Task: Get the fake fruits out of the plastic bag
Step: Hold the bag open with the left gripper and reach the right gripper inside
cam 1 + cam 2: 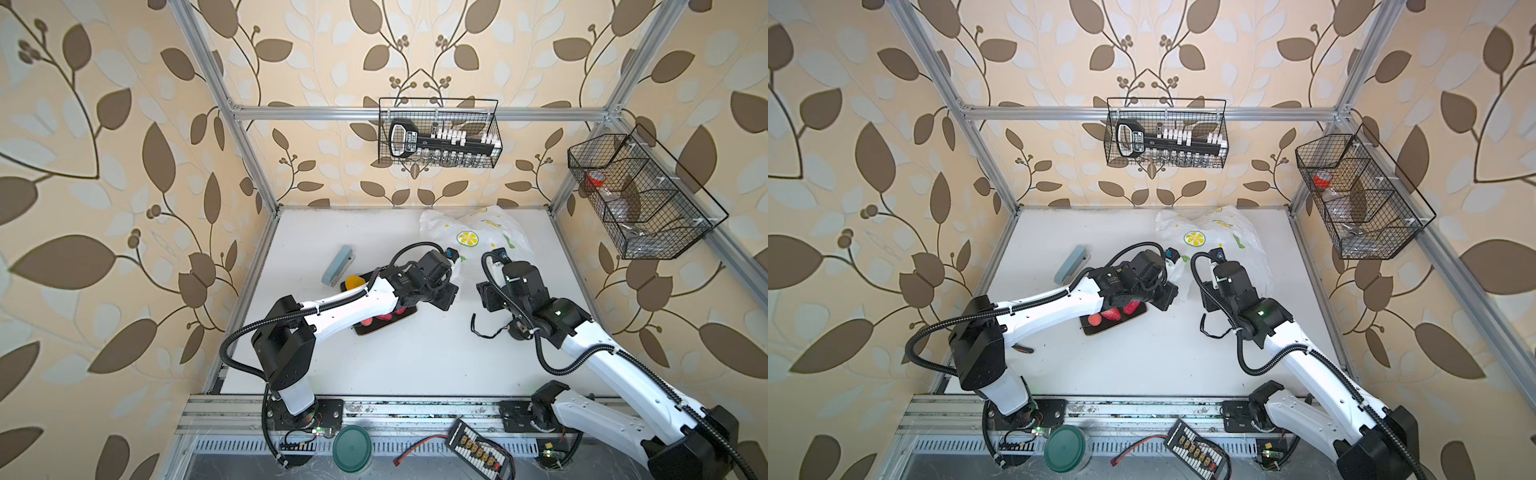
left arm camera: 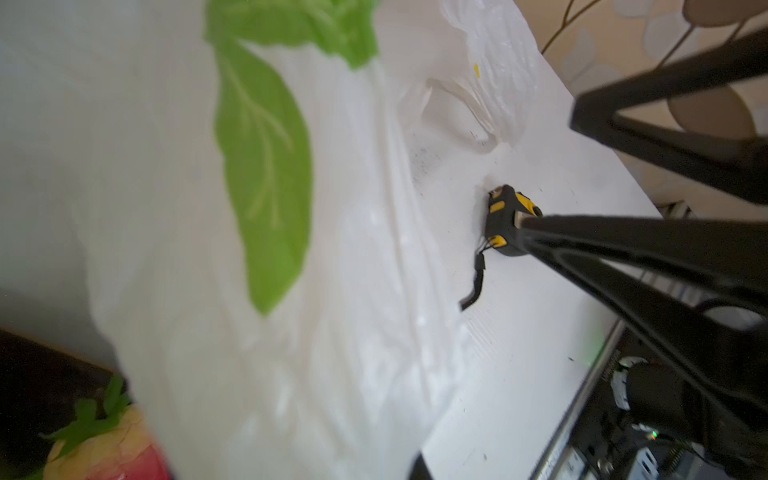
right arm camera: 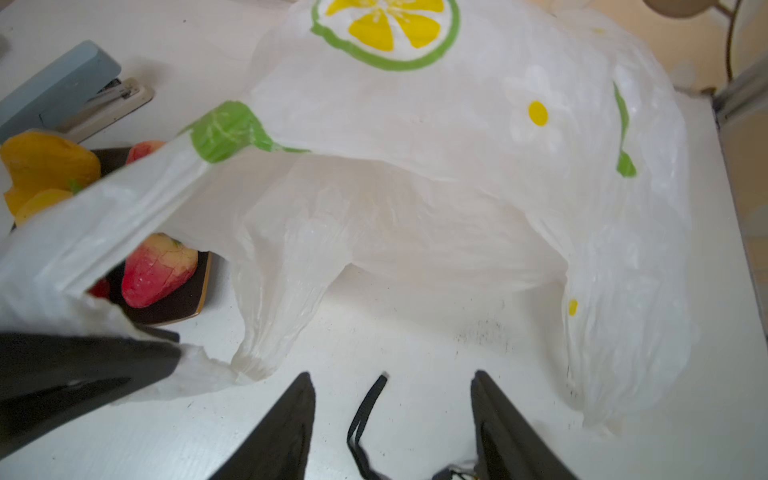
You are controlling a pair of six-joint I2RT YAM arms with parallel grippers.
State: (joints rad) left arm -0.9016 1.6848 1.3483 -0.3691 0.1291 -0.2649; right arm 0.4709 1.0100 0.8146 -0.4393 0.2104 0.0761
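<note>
Left gripper (image 3: 162,353): clamped on plastic bag (image 3: 457,124) handle.
Right gripper (image 3: 390,376): jaws apart, nothing held.
Bag mouth (image 3: 374,232): lifted open, twelve o'clock from right gripper in both top views; nearer that arm.

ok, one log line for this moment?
left gripper: shut on plastic bag | right gripper: open, empty | fake fruits: on dark tray

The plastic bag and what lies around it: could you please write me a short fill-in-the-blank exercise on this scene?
1. The left hand is shut on the plastic bag, while the right hand stands ____.
2. The strawberry lies outside the bag on a dark ____.
3. The lemon slice printed on the bag has a ____ rim.
Missing words: open; tray; green.
</note>
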